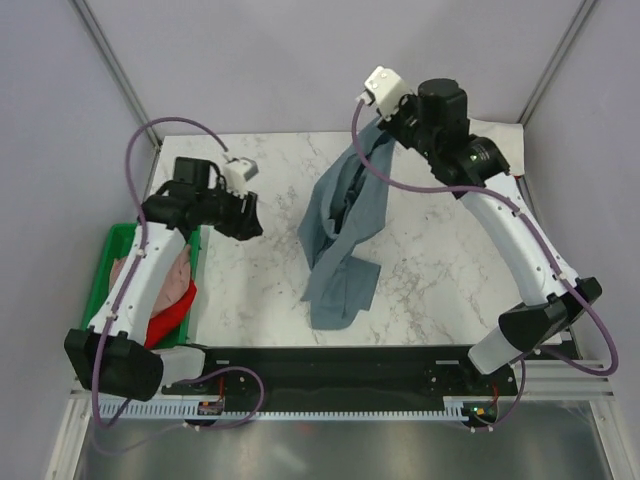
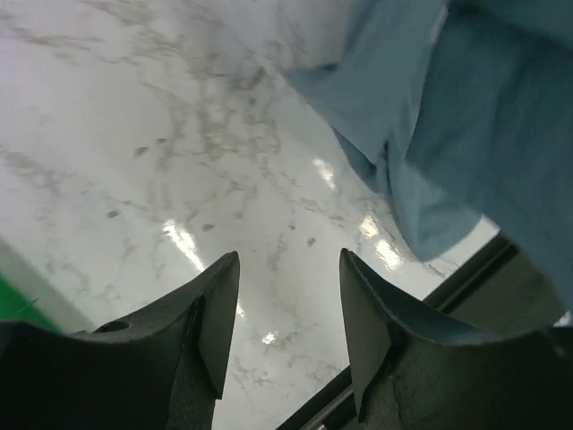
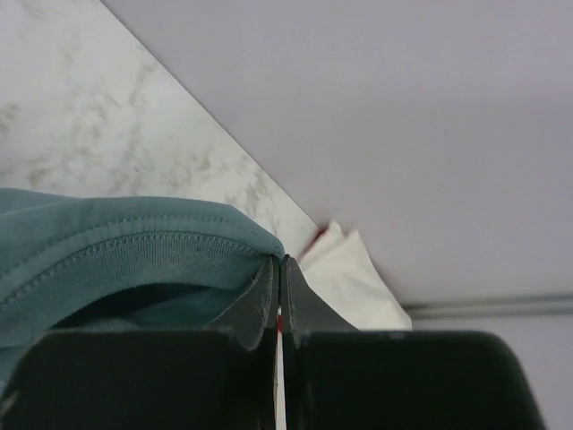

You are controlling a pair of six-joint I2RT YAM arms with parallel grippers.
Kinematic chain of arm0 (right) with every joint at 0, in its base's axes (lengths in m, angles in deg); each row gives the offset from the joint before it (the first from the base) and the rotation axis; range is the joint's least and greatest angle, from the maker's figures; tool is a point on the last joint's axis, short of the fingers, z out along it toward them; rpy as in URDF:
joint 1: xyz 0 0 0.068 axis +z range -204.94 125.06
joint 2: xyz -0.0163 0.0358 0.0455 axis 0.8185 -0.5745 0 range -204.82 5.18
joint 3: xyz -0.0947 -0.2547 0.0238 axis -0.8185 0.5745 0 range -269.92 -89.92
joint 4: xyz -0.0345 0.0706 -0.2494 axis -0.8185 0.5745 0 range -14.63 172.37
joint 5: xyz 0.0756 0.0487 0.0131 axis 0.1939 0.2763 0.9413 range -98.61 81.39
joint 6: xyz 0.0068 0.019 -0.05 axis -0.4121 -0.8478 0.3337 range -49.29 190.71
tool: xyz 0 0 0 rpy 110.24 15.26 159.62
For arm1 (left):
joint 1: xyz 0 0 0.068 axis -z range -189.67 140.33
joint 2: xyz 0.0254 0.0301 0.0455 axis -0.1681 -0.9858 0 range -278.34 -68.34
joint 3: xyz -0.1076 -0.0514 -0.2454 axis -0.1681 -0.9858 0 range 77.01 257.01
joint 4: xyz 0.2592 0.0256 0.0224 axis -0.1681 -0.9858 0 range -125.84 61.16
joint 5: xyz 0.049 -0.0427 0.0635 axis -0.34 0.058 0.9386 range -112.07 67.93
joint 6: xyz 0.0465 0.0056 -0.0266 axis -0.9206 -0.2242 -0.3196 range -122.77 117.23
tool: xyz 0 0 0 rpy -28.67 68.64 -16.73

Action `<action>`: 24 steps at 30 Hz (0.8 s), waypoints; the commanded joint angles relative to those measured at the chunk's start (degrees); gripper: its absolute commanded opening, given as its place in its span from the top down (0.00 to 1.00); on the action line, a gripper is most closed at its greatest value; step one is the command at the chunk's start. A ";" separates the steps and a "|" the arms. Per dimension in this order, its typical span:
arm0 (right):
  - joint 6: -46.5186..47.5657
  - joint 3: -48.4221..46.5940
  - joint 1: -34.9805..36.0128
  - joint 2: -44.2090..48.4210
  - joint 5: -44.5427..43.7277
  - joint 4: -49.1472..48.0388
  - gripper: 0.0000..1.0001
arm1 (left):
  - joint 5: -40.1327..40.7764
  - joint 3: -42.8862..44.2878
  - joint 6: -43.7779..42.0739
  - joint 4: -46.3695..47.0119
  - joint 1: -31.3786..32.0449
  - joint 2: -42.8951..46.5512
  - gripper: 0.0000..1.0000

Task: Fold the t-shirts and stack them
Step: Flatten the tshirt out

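The slate blue-grey t-shirt (image 1: 345, 215) hangs bunched from my right gripper (image 1: 380, 128), which is raised over the back of the marble table; the shirt's lower end rests on the table. In the right wrist view my right gripper (image 3: 279, 262) is shut on the ribbed neckline of that shirt (image 3: 116, 237). My left gripper (image 1: 250, 216) is open and empty, just left of the shirt. In the left wrist view it (image 2: 288, 258) hovers over bare marble, with the shirt (image 2: 448, 116) at the upper right. A pale pink shirt (image 1: 180, 275) and a red shirt (image 1: 172, 318) lie in the tray.
The green plastic tray (image 1: 103, 262) stands at the table's left edge under my left arm. A folded white shirt (image 1: 503, 138) lies at the back right corner, also in the right wrist view (image 3: 349, 273). Grey walls close in the back and sides. A black rail (image 1: 340, 362) runs along the front edge.
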 commanded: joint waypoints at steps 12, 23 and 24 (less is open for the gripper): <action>-3.12 10.00 -14.81 -3.28 2.94 0.74 1.00 | -0.41 -8.97 0.72 11.17 21.44 -20.34 0.45; -4.43 12.46 -15.60 -1.87 2.94 0.74 1.00 | -7.00 4.22 2.21 9.59 27.33 -36.09 0.47; -4.44 12.64 -15.77 -1.61 2.94 0.83 1.00 | -7.44 4.66 2.12 9.42 27.86 -36.79 0.48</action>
